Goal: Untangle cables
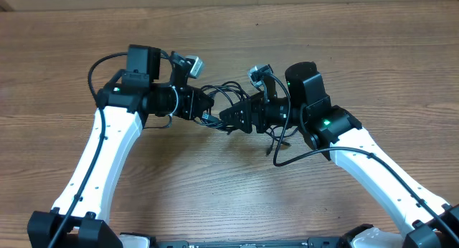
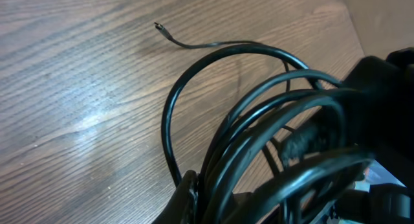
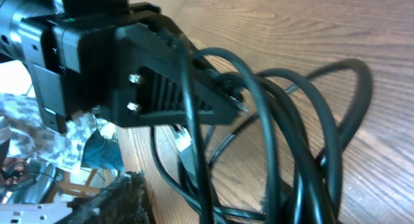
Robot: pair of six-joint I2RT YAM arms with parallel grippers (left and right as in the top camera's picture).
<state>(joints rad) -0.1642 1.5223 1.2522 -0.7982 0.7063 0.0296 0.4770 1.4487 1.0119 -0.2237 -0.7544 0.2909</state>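
Tangled cables (image 2: 163,120) sit over a wood-grain table (image 2: 77,68).

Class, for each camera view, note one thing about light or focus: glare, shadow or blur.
Overhead: even light, the cables sharp, only faint shadows on the table. Left wrist: a pale glare on the table, the nearest cable loops blurred. Right wrist: foreground loops soft, the table's grain behind them clearer.

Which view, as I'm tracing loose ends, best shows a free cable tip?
Left wrist: the cable tip stands out against the table, clear of the cables. Overhead shows a small tangled bunch with tiny loose tips; right wrist shows only close-up loops.
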